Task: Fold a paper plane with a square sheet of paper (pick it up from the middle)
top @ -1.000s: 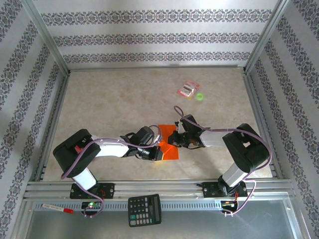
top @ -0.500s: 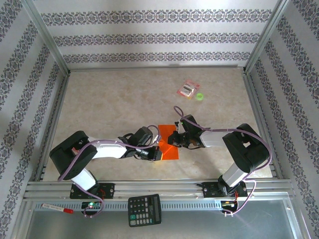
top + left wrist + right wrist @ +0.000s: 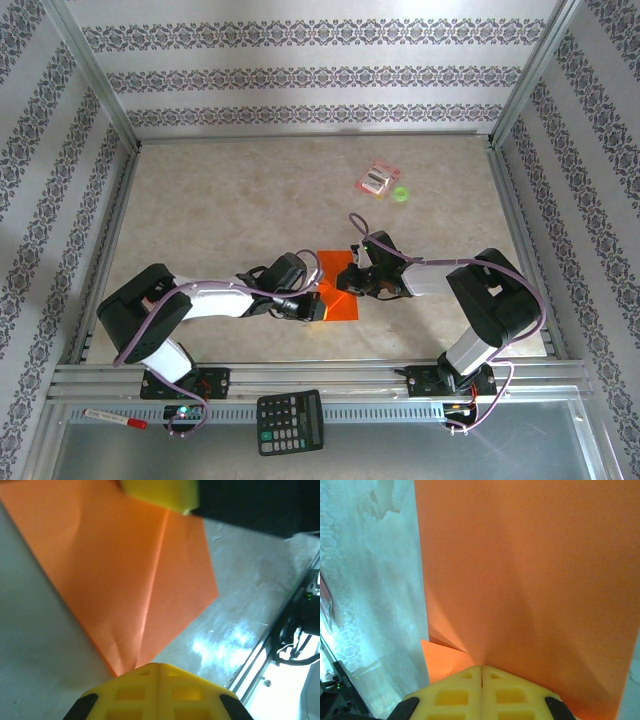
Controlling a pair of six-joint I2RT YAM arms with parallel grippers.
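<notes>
Left claw [image 3: 159,666], right claw [image 3: 481,669] pinch square sheet of paper [image 3: 338,300] (crease runs between them).

Beige marbled tabletop [image 3: 230,200], white walls [image 3: 320,75] with dark floral bands, aluminium frame posts [image 3: 95,75], even bright light

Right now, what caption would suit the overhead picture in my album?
The left arm and right arm meet at a thin, bright orange paper sheet on a beige marbled table.
</notes>
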